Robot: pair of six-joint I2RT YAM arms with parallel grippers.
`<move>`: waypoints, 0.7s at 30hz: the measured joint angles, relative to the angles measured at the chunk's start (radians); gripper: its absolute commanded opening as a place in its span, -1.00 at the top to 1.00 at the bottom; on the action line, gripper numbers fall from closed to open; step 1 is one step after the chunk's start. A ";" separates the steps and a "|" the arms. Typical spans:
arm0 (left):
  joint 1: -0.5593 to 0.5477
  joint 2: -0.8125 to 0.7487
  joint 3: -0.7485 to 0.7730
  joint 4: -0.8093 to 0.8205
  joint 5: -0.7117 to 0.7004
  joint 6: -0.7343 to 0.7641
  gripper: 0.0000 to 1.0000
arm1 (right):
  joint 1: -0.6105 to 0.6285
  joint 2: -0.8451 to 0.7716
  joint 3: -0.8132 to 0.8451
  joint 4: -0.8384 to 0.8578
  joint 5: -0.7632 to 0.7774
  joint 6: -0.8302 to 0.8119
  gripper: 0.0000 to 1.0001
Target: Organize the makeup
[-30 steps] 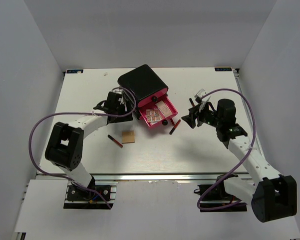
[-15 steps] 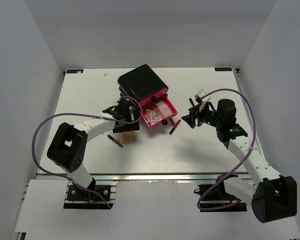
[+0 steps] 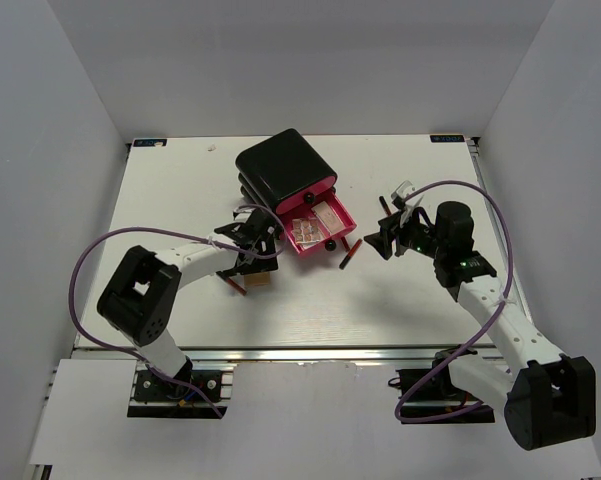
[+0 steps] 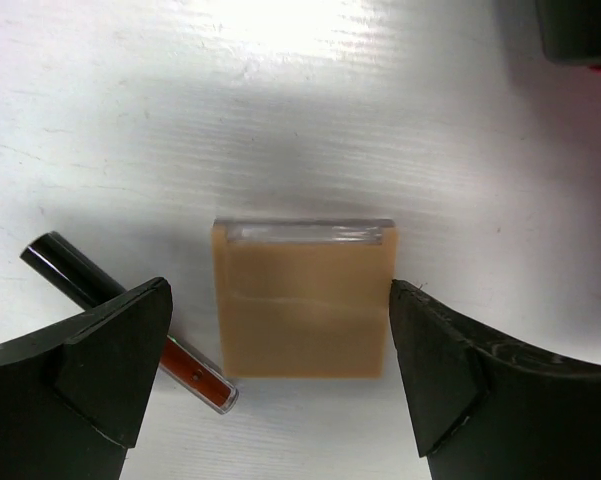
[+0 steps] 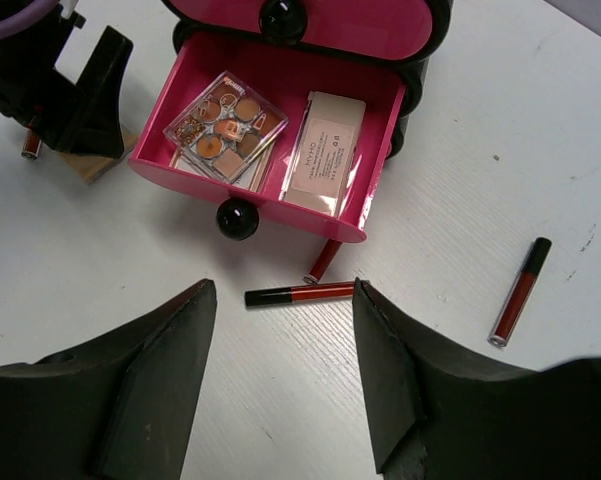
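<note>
Left pincer [image 4: 280,360] hangs low over the table with its two fingers wide apart. A flat tan makeup box [image 4: 302,300] lies right between them. One finger looks very close to the box's side, but it is not squeezing it. A thin black-and-red lip tube [image 4: 80,280] runs under the other finger, with its red end sticking out between that finger and the box.

Right pincer [image 5: 282,300] is also wide apart and holds nothing. It waits above the table, in front of the open pink drawer [image 5: 250,205]. A little colour palette [image 5: 225,125] and a beige packet [image 5: 323,150] are already in the drawer. One red lip tube [image 5: 300,293] lies on the table between its fingers, far below them.

I think the step now is picking up the tan box. Next the left fingers should close on its two sides, gently, without catching the lip tube. Then the box should be lifted and carried to the drawer
</note>
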 measured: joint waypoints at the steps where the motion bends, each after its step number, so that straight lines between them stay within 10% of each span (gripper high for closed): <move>1: 0.000 0.000 -0.001 0.000 -0.008 -0.003 -0.97 | 0.000 -0.001 -0.003 0.000 0.000 0.001 -0.25; 17: -0.034 0.038 0.003 0.038 -0.021 -0.024 -0.85 | 0.000 -0.002 -0.006 0.000 0.003 0.003 -0.25; 21: -0.037 0.040 0.004 0.043 -0.020 -0.029 -0.49 | 0.000 -0.007 -0.008 0.000 0.003 0.006 -0.25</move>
